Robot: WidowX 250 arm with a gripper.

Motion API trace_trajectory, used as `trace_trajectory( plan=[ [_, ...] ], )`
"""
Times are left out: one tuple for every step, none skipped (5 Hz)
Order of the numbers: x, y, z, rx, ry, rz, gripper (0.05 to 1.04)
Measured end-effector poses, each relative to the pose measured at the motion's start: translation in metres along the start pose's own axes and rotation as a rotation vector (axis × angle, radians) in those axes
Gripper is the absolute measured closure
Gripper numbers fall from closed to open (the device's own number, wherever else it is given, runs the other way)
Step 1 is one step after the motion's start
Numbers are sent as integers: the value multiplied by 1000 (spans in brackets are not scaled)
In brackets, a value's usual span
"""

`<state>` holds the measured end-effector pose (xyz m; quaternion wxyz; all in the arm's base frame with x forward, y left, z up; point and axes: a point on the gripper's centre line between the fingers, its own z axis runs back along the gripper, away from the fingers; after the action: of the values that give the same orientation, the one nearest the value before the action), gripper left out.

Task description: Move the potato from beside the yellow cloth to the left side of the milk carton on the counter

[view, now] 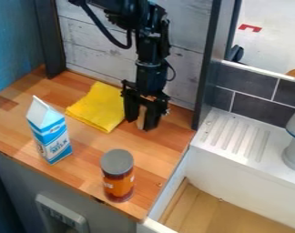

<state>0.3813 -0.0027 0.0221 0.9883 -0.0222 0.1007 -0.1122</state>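
My tool [142, 123] hangs near the centre, beside the yellow cloth [98, 108] left of it; I can't tell how wide it is. Skimming too low could drag the cloth into the milk carton [50, 133].

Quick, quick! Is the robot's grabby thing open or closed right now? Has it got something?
Gripper: beside the yellow cloth; can't tell if it's open, closed or holding something.

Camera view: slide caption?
Black pincer by a yellow cloth on a wooden counter, milk carton and gray-topped can nearer the front.
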Motion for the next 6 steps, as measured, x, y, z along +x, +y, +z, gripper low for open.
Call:
trace_trajectory(
  plan=[
    [1, -1, 0, -8, -7, 25, 606],
    [-3, -5, -5, -28, -3, 34, 689],
    [-19, -8, 7, -29, -15, 35, 729],
    [-47, 2, 53, -12, -110, 56, 735],
    [-77, 12, 88, 83, -129, 83, 735],
    [-104, 40, 92, 195, -22, 159, 735]
  ],
)
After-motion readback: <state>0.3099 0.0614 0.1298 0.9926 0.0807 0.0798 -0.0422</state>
